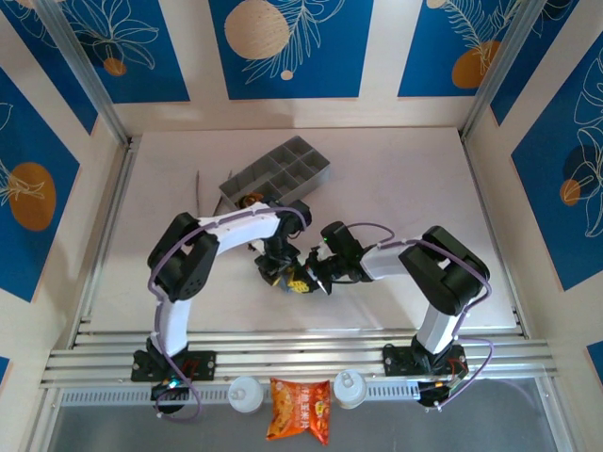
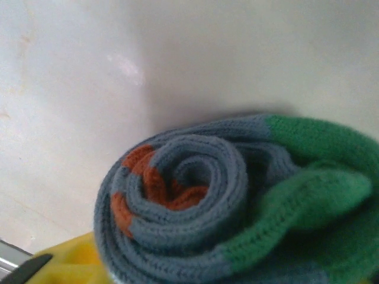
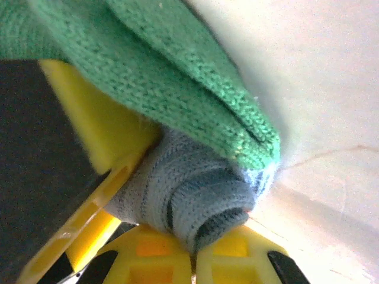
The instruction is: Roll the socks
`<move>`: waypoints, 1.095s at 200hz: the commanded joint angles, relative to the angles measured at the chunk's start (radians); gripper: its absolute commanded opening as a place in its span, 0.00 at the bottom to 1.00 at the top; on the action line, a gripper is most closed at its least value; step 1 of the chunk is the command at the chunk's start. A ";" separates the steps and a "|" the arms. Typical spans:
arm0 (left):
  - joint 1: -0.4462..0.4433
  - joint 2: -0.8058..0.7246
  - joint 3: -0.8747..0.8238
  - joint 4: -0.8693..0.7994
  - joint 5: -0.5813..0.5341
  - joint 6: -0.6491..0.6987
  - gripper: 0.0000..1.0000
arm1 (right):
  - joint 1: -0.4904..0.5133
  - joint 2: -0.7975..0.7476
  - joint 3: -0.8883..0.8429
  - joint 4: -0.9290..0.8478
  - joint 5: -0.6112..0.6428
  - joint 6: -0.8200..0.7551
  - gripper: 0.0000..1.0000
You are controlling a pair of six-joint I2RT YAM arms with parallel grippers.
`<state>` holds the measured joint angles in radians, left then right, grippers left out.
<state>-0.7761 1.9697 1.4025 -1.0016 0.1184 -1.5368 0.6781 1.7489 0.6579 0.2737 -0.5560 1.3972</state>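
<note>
Okay, grey-blue sock (image 2: 195,201) is rolled into a tight spiral, orange cuff at the core, green toe wrapped outside at right. It lies on the table (image 2: 71,89), mid-frame in the top view. Right gripper (image 3: 193,260): fingers pressed together just under the roll's end. Left gripper (image 1: 287,278) is at the roll; can't tell its spread.

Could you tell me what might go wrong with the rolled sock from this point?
The green toe end lies loose over the blue roll, untucked, so the spiral could unwind. The right fingers are shut right against the roll's end; pulling away might snag the knit and drag it open.
</note>
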 commanded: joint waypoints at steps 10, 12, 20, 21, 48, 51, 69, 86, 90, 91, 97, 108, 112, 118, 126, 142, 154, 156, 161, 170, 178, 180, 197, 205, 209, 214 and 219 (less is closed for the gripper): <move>-0.001 -0.172 -0.119 0.183 -0.120 -0.005 0.80 | -0.034 0.134 -0.062 -0.238 0.075 0.061 0.00; 0.000 -0.184 -0.129 0.192 -0.124 -0.003 0.81 | -0.035 0.137 -0.062 -0.238 0.074 0.061 0.00; 0.002 -0.234 -0.171 0.243 -0.142 0.000 0.85 | -0.036 0.143 -0.061 -0.238 0.069 0.062 0.00; 0.002 -0.243 -0.176 0.250 -0.145 0.001 0.85 | -0.036 0.144 -0.061 -0.238 0.068 0.063 0.00; 0.003 -0.423 -0.359 0.444 -0.188 -0.033 0.86 | -0.041 0.158 -0.079 -0.211 0.056 0.090 0.00; 0.003 -0.443 -0.386 0.470 -0.189 -0.041 0.85 | -0.042 0.159 -0.081 -0.205 0.055 0.094 0.00; 0.001 -0.512 -0.515 0.636 -0.161 -0.080 0.78 | -0.053 0.169 -0.110 -0.153 0.039 0.134 0.00; -0.005 -0.522 -0.590 0.762 -0.130 -0.097 0.70 | -0.063 0.184 -0.130 -0.098 0.019 0.173 0.00; -0.007 -0.521 -0.602 0.786 -0.125 -0.096 0.67 | -0.064 0.186 -0.134 -0.091 0.014 0.182 0.00; -0.007 -0.520 -0.605 0.791 -0.124 -0.096 0.67 | -0.065 0.187 -0.134 -0.090 0.013 0.183 0.00; -0.010 -0.517 -0.619 0.811 -0.119 -0.100 0.65 | -0.067 0.191 -0.138 -0.079 0.007 0.193 0.00; -0.016 -0.505 -0.643 0.855 -0.116 -0.111 0.59 | -0.071 0.198 -0.141 -0.069 0.001 0.202 0.00; -0.018 -0.500 -0.651 0.862 -0.115 -0.116 0.58 | -0.071 0.201 -0.141 -0.067 0.000 0.204 0.00; -0.021 -0.492 -0.660 0.873 -0.113 -0.122 0.56 | -0.073 0.203 -0.141 -0.070 -0.001 0.206 0.00; -0.022 -0.482 -0.675 0.886 -0.113 -0.131 0.55 | -0.077 0.208 -0.141 -0.067 -0.003 0.209 0.00; -0.029 -0.459 -0.705 0.928 -0.111 -0.150 0.55 | -0.078 0.210 -0.141 -0.076 -0.003 0.210 0.00; -0.035 -0.437 -0.706 0.937 -0.111 -0.154 0.55 | -0.078 0.210 -0.139 -0.089 0.001 0.206 0.00; -0.037 -0.433 -0.706 0.938 -0.110 -0.154 0.55 | -0.078 0.209 -0.139 -0.091 0.001 0.205 0.00; -0.040 -0.423 -0.704 0.941 -0.109 -0.151 0.55 | -0.078 0.209 -0.136 -0.095 0.001 0.204 0.00; -0.047 -0.399 -0.696 0.944 -0.108 -0.148 0.55 | -0.078 0.210 -0.134 -0.105 0.005 0.199 0.00; -0.054 -0.375 -0.684 0.929 -0.107 -0.143 0.55 | -0.078 0.211 -0.130 -0.116 0.008 0.193 0.00; -0.056 -0.367 -0.681 0.923 -0.108 -0.142 0.55 | -0.078 0.212 -0.129 -0.118 0.009 0.192 0.00; -0.070 -0.312 -0.661 0.883 -0.096 -0.130 0.50 | -0.080 0.217 -0.118 -0.139 0.015 0.178 0.00; -0.077 -0.293 -0.661 0.858 -0.088 -0.135 0.46 | -0.079 0.220 -0.109 -0.154 0.018 0.166 0.00; -0.079 -0.285 -0.666 0.861 -0.086 -0.133 0.43 | -0.080 0.221 -0.105 -0.157 0.019 0.161 0.00; -0.081 -0.277 -0.673 0.859 -0.081 -0.130 0.39 | -0.081 0.225 -0.099 -0.168 0.019 0.147 0.00; -0.083 -0.272 -0.677 0.846 -0.076 -0.133 0.34 | -0.082 0.226 -0.086 -0.190 0.021 0.123 0.00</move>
<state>-0.8219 1.5909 0.7509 -0.1326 -0.0105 -1.6760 0.6193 1.8278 0.6178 0.5121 -0.6819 1.4368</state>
